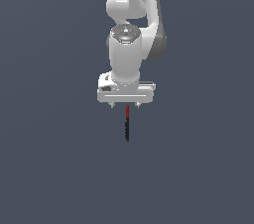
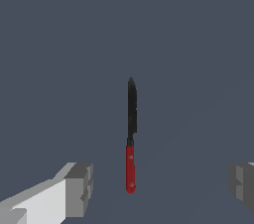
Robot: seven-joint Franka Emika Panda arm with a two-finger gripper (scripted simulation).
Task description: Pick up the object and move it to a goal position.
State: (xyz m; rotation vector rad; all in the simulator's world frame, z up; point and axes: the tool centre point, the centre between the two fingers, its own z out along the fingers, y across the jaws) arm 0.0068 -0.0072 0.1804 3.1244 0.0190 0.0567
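One thin object (image 1: 127,123) is all there is to pick up: a knife-shaped thing, black along the blade with a red handle, lying flat on the dark surface (image 1: 44,168). In the exterior view it sits just below the middle of the frame, red end uppermost and close under the white gripper (image 1: 127,105). In the wrist view the object (image 2: 131,136) runs straight up and down through the centre, its red handle at the lower end, between the two grey fingertips (image 2: 79,188) at the lower left and lower right edges.

The jaws stand wide apart, holding nothing, with plenty of room on either side of the handle. No goal marker shows in either picture.

The step in hand looks like the approach before the grasp. The closing line of the jaws already seems to cross the object's long axis, which suits so narrow a thing, so no wrist turn appears needed. To do it well:

- Keep the handle centred between the fingertips while descending, so neither pad nudges it sideways first.
- Go low enough that the pads meet it near the surface; it is very thin and could slip under them.
- Close on the red handle or just above it, then lift straight up.

How high the gripper hangs above the surface I cannot tell.
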